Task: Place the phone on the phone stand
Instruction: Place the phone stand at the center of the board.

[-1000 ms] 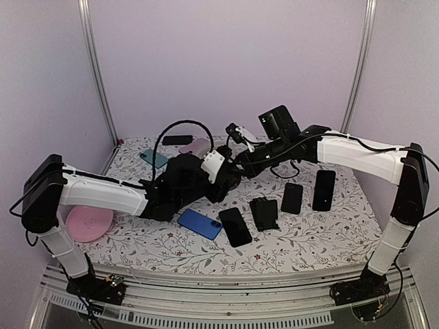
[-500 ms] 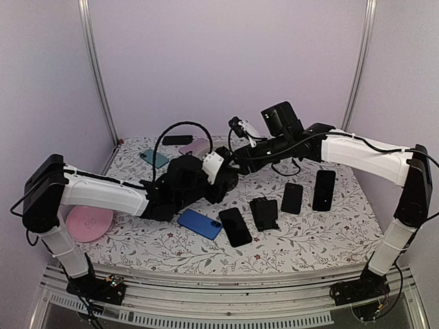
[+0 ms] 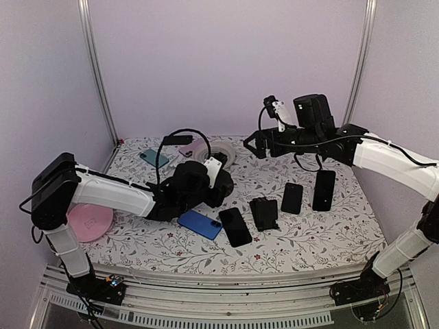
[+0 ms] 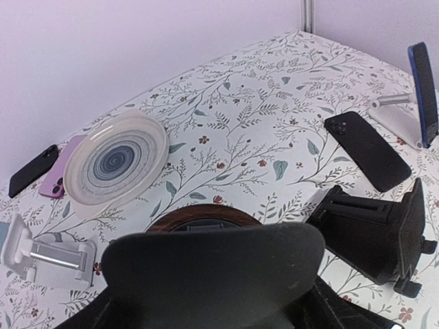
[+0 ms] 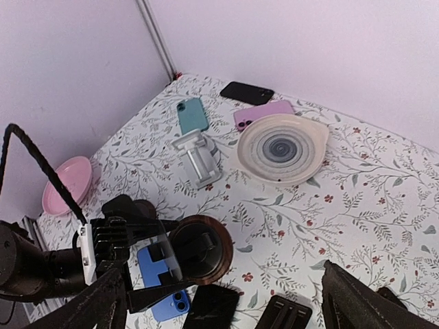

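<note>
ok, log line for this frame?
left gripper: low, centre, state unclear | right gripper: high, open, empty | black stand: no phone

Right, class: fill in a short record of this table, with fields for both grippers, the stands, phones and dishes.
left gripper: low over the floral mat by the bright blue phone; open or shut unclear
right gripper: raised, open, empty
black phone stand: centre of the mat, no phone on it
white phone stand: back left, empty
flat black phone: beside the black stand
dishes: white swirl-patterned plate at back, pink plate at left edge
</note>
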### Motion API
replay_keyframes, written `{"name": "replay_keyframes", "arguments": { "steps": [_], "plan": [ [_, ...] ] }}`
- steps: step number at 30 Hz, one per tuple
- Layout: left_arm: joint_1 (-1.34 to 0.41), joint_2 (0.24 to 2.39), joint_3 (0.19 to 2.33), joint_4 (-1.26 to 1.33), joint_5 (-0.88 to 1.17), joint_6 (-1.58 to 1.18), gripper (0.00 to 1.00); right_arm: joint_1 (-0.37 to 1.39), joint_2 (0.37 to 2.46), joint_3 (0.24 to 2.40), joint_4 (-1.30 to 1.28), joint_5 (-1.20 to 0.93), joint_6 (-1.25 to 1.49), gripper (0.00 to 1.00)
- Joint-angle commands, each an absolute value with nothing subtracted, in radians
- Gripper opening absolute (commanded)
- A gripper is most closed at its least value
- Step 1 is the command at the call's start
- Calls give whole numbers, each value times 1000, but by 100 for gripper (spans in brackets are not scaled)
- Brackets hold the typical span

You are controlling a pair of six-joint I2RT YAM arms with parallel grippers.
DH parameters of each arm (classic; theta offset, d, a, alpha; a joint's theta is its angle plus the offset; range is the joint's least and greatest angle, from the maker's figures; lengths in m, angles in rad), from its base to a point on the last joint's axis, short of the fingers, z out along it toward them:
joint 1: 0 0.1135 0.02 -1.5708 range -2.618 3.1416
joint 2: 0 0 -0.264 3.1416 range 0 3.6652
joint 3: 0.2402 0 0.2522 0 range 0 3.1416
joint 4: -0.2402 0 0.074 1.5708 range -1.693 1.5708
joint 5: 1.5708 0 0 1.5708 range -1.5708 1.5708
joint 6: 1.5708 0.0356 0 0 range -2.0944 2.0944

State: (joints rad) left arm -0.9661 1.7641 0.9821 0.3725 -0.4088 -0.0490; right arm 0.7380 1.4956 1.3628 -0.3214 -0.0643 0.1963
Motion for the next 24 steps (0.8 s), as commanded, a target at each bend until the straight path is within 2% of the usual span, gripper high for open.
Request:
{"name": "replay_keyframes", "arguments": {
  "steps": [1, 24],
  "plan": [
    [-934, 1793, 1027, 349, -467, -149, 32, 715, 1421, 1290, -247, 42, 256, 99],
    [-787, 2077, 1280, 114, -459, -423, 33, 709, 1359, 1128, -234, 64, 305, 99]
  ]
}}
